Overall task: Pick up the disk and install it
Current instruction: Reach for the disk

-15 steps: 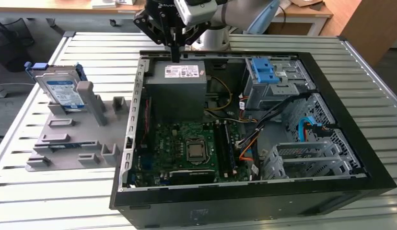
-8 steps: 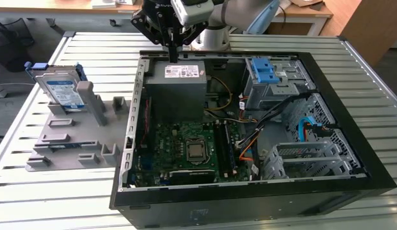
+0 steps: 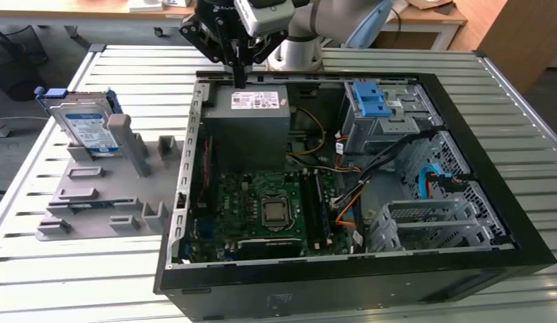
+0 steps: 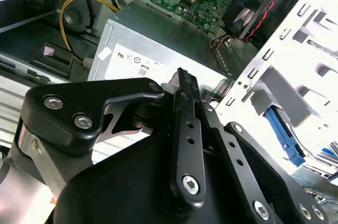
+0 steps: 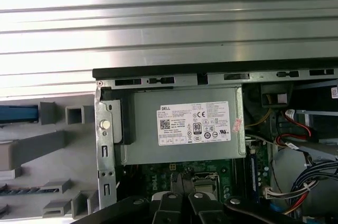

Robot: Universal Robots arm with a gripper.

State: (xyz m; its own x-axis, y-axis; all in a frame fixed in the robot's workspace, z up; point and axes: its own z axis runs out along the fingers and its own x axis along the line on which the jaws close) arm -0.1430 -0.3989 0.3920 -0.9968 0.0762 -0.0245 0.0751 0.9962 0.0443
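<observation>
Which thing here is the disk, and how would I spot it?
Beside the open black computer case, at the exterior view's left, lies a grey holder tray. The disk stands upright at its far end: a silver slab with a blue-and-white label and blue bracket, among plain grey blocks.

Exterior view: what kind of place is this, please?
Probably a robotics lab or workshop: an open black computer case lies on a slatted metal table, a grey plastic fixture holds a blue-framed silver hard drive, wooden desks stand behind.

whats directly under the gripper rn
The gripper hangs over the grey power supply inside the open computer case. Whatever lies beneath that box is covered.
</observation>
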